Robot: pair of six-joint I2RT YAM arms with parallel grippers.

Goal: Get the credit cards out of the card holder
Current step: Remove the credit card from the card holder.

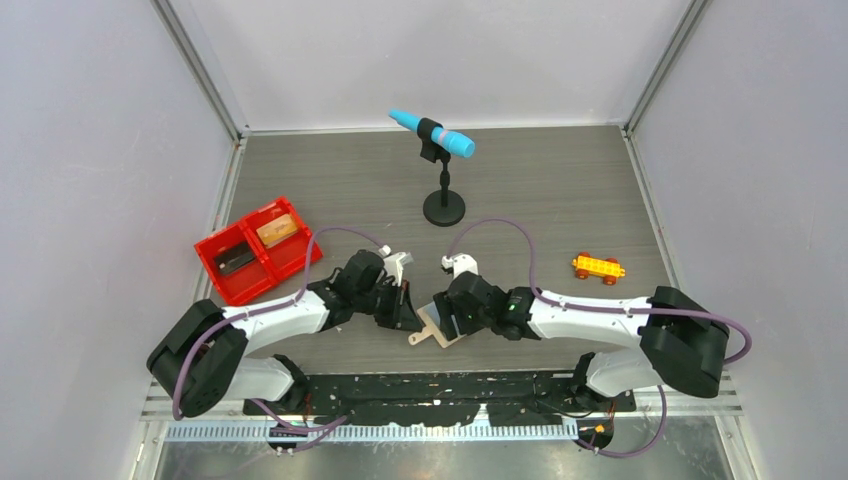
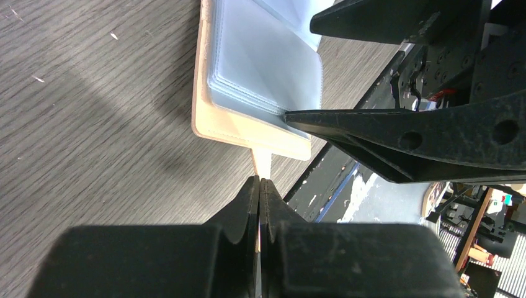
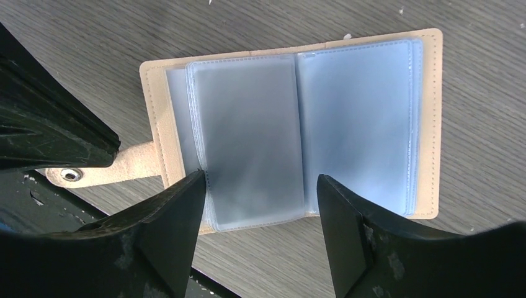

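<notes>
The tan card holder [image 1: 430, 336] lies open near the table's front edge, and its blue-grey plastic sleeves [image 3: 248, 136] look empty. My left gripper [image 2: 260, 181] is shut on the holder's side tab [image 2: 262, 162], which also shows with its snap in the right wrist view [image 3: 111, 171]. My right gripper [image 3: 260, 180] is open and hovers over the near edge of the left sleeve stack, one finger [image 2: 403, 136] tipping its corner. A tan-orange card [image 1: 280, 229] and a dark card [image 1: 235, 259] lie in the red tray [image 1: 215, 250].
A black stand with a blue microphone [image 1: 432, 134] stands at the back centre. An orange-yellow toy brick car [image 1: 598, 267] sits at the right. The black base rail [image 1: 440, 385] runs just in front of the holder.
</notes>
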